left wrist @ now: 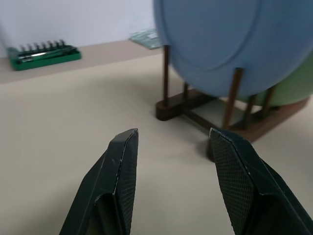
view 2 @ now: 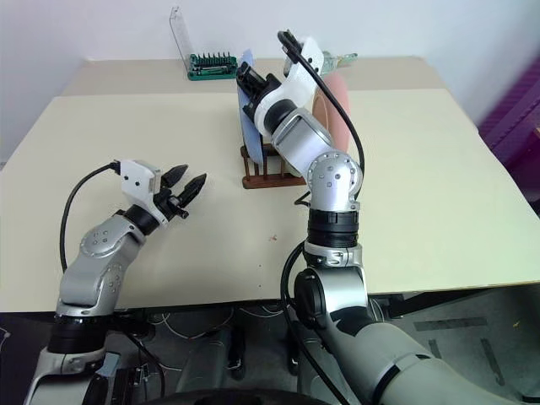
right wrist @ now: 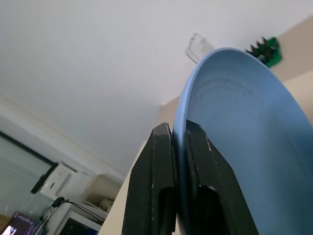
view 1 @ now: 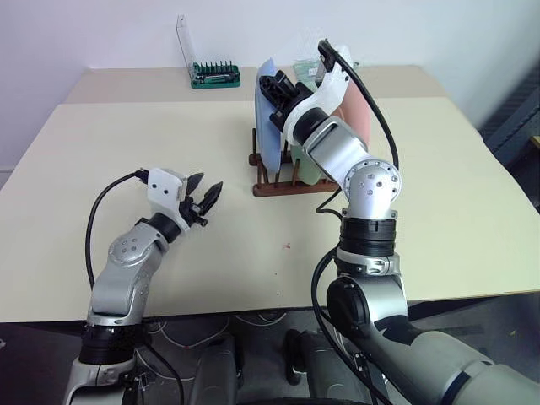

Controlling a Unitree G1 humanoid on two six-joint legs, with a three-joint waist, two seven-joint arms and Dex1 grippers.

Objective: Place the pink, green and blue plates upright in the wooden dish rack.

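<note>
In the left eye view, the wooden dish rack [view 1: 283,181] stands on the beige table [view 1: 126,169], a little right of centre and toward the far side. Two plates stand upright in it, with the blue plate [view 1: 268,118] held a little above its seat in the leftmost slot: the green plate [view 1: 305,169] behind it to the right, mostly hidden by the right arm, and the pink plate [view 1: 358,118] furthest right. The right tool [view 1: 272,87] reaches over the rack and is pinched on the top rim of the blue plate. The left tool [view 1: 205,196] hangs over bare table to the left of the rack and nearer, well apart from it, its two black fingers spread with nothing between them. A green-based tool holder [view 1: 214,76] with a clear lid sits at the far edge of the table, left of the rack.

The right eye view gives the same layout, with the pink plate showing behind the right arm.

In the left wrist view, the spread fingers [left wrist: 117,171] point toward the rack, where the blue plate is held between the pegs and the green one shows behind it.

In the right wrist view, the two fingers [right wrist: 156,171] press together on the blue plate's rim, one on each face.
</note>
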